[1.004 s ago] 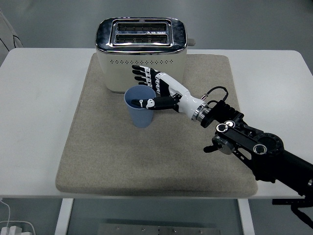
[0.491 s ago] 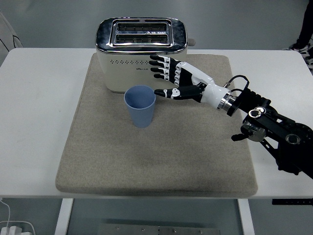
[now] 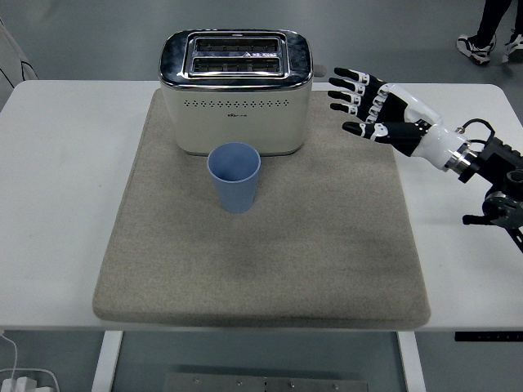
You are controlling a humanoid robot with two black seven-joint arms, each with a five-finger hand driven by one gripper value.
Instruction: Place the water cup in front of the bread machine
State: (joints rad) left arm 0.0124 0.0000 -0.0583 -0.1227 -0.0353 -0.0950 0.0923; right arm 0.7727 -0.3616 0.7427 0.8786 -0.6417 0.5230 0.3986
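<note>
Your blue plastic water cup (image 3: 234, 176) upright on the grey felt mat (image 3: 261, 269), just before the cream and chrome bread machine (image 3: 236, 90), your right hand (image 3: 377, 109) spread, empty, over the white bench (image 3: 57, 180).

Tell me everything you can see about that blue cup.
The blue cup is plain, smooth and plastic-looking, with no handle, tapering toward its base. It stands upright with its mouth open; I cannot tell if anything is inside. It rests on the grey mat, just in front of the cream toaster. Nothing else touches it.
</note>
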